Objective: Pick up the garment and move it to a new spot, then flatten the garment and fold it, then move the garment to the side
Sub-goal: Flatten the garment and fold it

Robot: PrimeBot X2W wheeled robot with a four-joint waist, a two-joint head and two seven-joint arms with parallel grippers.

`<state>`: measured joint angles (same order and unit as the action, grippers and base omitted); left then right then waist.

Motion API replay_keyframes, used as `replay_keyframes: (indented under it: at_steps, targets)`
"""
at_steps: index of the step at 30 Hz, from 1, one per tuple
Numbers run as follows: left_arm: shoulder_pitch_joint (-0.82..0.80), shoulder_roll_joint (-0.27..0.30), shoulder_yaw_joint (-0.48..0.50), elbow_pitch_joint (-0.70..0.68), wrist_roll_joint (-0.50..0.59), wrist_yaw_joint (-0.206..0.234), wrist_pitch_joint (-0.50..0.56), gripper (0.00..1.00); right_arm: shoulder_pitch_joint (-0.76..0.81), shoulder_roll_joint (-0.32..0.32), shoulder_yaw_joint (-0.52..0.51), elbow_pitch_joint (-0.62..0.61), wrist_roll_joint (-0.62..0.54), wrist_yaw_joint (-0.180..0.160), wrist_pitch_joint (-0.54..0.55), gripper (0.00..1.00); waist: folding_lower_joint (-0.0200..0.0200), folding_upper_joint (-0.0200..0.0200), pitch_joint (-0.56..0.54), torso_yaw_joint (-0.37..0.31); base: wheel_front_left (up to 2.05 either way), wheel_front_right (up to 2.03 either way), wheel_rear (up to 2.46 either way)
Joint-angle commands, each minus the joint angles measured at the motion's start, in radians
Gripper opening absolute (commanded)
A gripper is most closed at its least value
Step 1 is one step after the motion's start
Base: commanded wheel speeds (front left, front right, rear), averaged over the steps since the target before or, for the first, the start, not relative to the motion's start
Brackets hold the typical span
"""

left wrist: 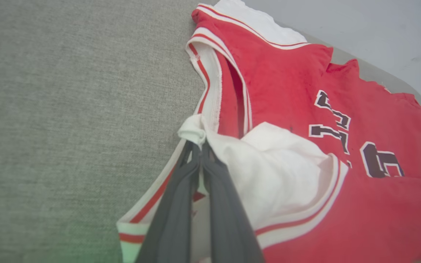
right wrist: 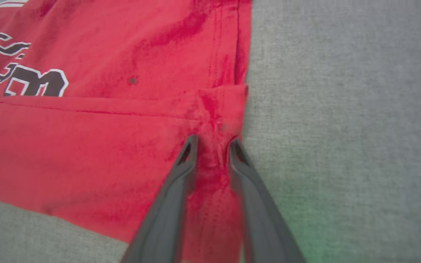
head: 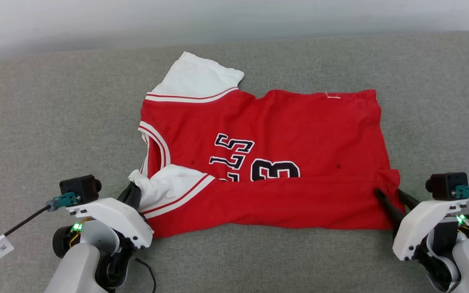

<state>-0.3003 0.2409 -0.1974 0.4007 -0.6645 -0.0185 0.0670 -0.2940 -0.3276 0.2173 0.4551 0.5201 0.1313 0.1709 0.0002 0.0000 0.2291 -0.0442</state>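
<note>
- The red basketball-style garment with white short sleeves and a black "23" (head: 279,122) lies spread on the grey woven surface (head: 55,122), directly in front of the robot and between both hands.
- Its long axis runs from side to side: the collar end points to the robot's left and the hem end to its right. The near long edge is folded over onto the body (it covers the lower part of the numerals).
- The left hand (head: 133,194) is closed tight and pinches a corner of the near white sleeve (left wrist: 276,164).
- The right hand (right wrist: 213,144) stands narrowly parted at the near hem corner. Red cloth lies between its fingers, but I judge it is not clamped.
- As I judge it, the next fold goes away from the robot, toward the far edge. Each hand is nearest to its own end of the folded strip.
</note>
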Motion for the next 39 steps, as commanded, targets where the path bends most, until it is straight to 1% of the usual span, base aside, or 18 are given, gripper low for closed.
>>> replay_keyframes:
  at_steps: [1,2,3,6,8,11,14,18,22,24,26,30,33,36,39]
  targets:
    - [-0.012,-0.004,-0.003,0.014,-0.006,-0.008,-0.005,0.83,-0.01,-0.006,0.01,0.003,0.009,-0.001,-0.017,1.0,-0.0002,0.0,-0.011,0.0,0.0,0.0,0.0]
    - [-0.014,-0.004,-0.002,0.026,-0.008,-0.012,-0.006,1.0,-0.006,-0.016,0.017,0.005,0.004,-0.001,-0.03,1.0,-0.0002,0.0,-0.018,0.001,0.0,0.0,0.0]
    - [-0.016,-0.002,-0.001,0.037,-0.011,-0.016,-0.007,1.0,0.0,-0.03,0.027,0.006,-0.007,-0.001,-0.04,1.0,-0.0002,0.0,-0.026,0.003,0.0,0.0,0.0]
    - [-0.017,0.017,0.013,0.059,-0.021,-0.023,-0.013,1.0,0.02,-0.042,0.038,-0.018,-0.016,-0.001,-0.088,1.0,-0.0002,0.0,-0.061,0.005,0.0,0.0,0.0]
    - [-0.013,0.029,0.02,0.061,-0.025,-0.022,-0.011,1.0,0.037,-0.044,0.022,-0.036,-0.019,-0.001,-0.125,1.0,-0.0002,0.0,-0.087,0.003,0.0,0.0,0.0]
    - [-0.006,0.064,0.032,0.048,-0.027,-0.024,0.006,1.0,0.063,-0.037,-0.006,-0.081,-0.041,-0.001,-0.18,1.0,-0.0002,0.0,-0.126,-0.003,0.0,0.0,0.0]
    - [0.004,0.108,0.03,0.016,-0.032,-0.033,0.064,1.0,0.099,-0.025,-0.041,-0.145,-0.061,-0.001,-0.211,1.0,-0.0002,0.0,-0.155,-0.014,0.0,0.0,0.0]
    - [0.015,0.178,0.018,-0.05,-0.048,-0.042,0.195,1.0,0.159,0.003,-0.092,-0.238,-0.105,-0.001,-0.21,1.0,-0.0002,0.0,-0.181,-0.032,0.0,0.0,0.0]
    - [0.041,0.254,-0.02,-0.121,-0.072,-0.051,0.391,1.0,0.222,0.04,-0.137,-0.328,-0.151,-0.001,-0.186,1.0,-0.0002,0.0,-0.195,-0.057,0.0,0.0,0.0]
    - [0.059,0.286,-0.033,-0.152,-0.092,-0.044,0.487,1.0,0.247,0.059,-0.152,-0.371,-0.169,-0.001,-0.169,1.0,-0.0002,0.0,-0.194,-0.072,0.0,0.0,0.0]
    - [0.082,0.309,-0.04,-0.168,-0.111,-0.028,0.57,1.0,0.265,0.077,-0.159,-0.409,-0.181,-0.001,-0.153,1.0,-0.0002,0.0,-0.188,-0.086,0.0,0.0,0.0]
    - [0.121,0.317,-0.04,-0.174,-0.164,0.012,0.687,1.0,0.279,0.104,-0.164,-0.472,-0.2,-0.001,-0.137,1.0,-0.0002,0.0,-0.156,-0.114,0.0,0.0,0.0]
    - [0.119,0.325,-0.037,-0.163,-0.188,0.033,0.741,1.0,0.269,0.117,-0.162,-0.503,-0.203,-0.001,-0.13,1.0,-0.0002,0.0,-0.118,-0.131,0.0,0.0,0.0]
    - [0.113,0.308,-0.039,-0.136,-0.212,0.044,0.771,1.0,0.253,0.122,-0.161,-0.516,-0.198,-0.001,-0.126,1.0,-0.0002,0.0,-0.089,-0.145,0.0,0.0,0.0]
    - [0.108,0.287,-0.057,-0.109,-0.218,0.036,0.781,1.0,0.249,0.121,-0.175,-0.522,-0.194,-0.001,-0.121,1.0,-0.0002,0.0,-0.069,-0.153,0.0,0.0,0.0]
